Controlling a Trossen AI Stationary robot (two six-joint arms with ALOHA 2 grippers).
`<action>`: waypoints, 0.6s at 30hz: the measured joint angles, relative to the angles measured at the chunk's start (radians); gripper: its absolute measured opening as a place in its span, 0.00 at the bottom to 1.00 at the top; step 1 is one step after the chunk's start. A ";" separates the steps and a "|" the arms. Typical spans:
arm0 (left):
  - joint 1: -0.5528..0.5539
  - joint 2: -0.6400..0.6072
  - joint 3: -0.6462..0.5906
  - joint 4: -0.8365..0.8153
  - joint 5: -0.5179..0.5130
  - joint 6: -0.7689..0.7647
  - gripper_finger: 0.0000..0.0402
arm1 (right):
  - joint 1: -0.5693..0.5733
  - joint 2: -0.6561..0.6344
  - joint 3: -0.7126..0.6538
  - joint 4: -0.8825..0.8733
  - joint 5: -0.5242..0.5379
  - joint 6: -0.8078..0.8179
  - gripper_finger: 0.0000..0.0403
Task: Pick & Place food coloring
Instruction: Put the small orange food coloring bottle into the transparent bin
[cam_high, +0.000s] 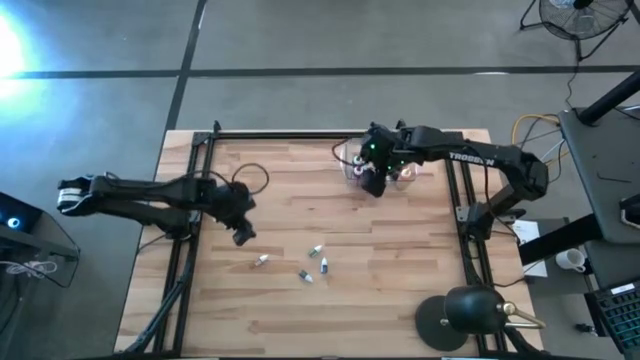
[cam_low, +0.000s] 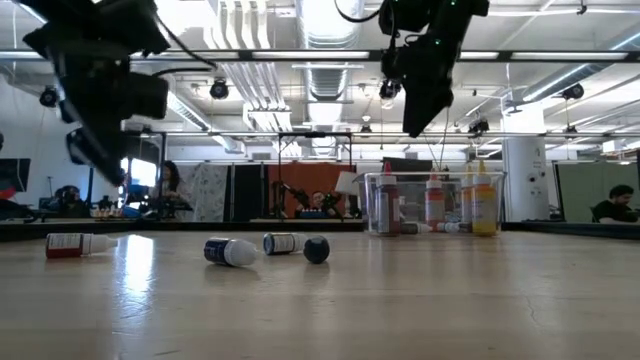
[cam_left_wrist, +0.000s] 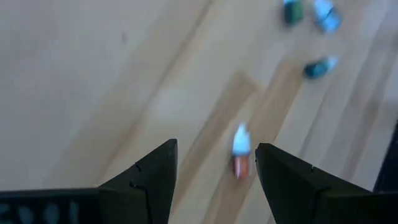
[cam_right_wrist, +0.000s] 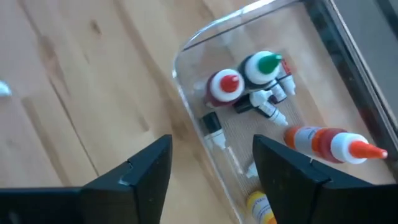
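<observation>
Several small food coloring bottles lie on their sides mid-table: a red one (cam_high: 262, 261) and three darker ones (cam_high: 316, 250), (cam_high: 324, 265), (cam_high: 305, 276). My left gripper (cam_high: 243, 236) hangs open, tilted down above the table just left of the red bottle (cam_left_wrist: 240, 158), which shows between its fingers in the left wrist view. My right gripper (cam_high: 373, 185) is open with nothing between its fingers, raised over the near-left corner of the clear plastic box (cam_right_wrist: 186, 81) at the far right. Inside the box are more bottles, with red (cam_right_wrist: 225, 86), green (cam_right_wrist: 266, 65) and orange (cam_right_wrist: 333, 143) caps.
Black frame rails run along the table's left (cam_high: 195, 180) and right (cam_high: 462, 200) sides. A black lamp (cam_high: 470, 318) stands at the near right corner. Bare wood lies between the loose bottles and the box (cam_low: 435, 205).
</observation>
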 joint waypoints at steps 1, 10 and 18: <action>-0.023 0.000 -0.016 0.000 -0.002 -0.017 0.47 | 0.013 0.000 -0.001 -0.006 0.009 -0.005 0.55; -0.273 0.019 -0.044 0.128 -0.165 -0.299 0.44 | 0.081 0.001 -0.039 -0.003 0.081 0.021 0.54; -0.392 0.218 0.019 0.138 -0.238 -0.452 0.37 | 0.080 0.001 -0.062 -0.002 0.149 -0.010 0.54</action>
